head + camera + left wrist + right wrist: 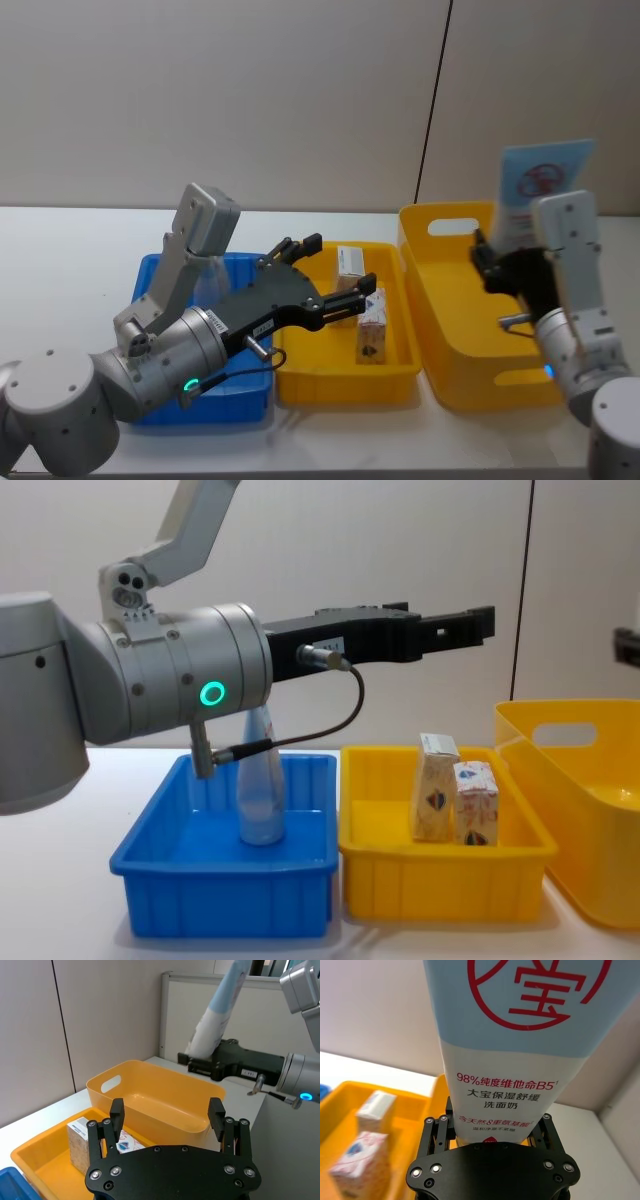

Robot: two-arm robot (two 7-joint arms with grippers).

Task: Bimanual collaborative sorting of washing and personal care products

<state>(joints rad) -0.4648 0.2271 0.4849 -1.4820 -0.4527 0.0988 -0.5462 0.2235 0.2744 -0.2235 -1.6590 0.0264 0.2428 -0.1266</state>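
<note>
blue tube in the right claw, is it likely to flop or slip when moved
Probably fairly stiff: the blue tube runs straight above the right claw, no sag. Its smooth printed skin could slip. Held low, with most of it above the grip, it may sway.

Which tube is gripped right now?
The pale-blue squeeze tube with red logo, held in the right gripper; a clear bottle stands in the blue plastic bin.

Left arm extended forward, left gripper [340, 262] level, jaws spread wide. Right arm raised, right gripper [500, 252] jaws clamped, pale-blue squeeze tube [540, 185] base between them.
</note>
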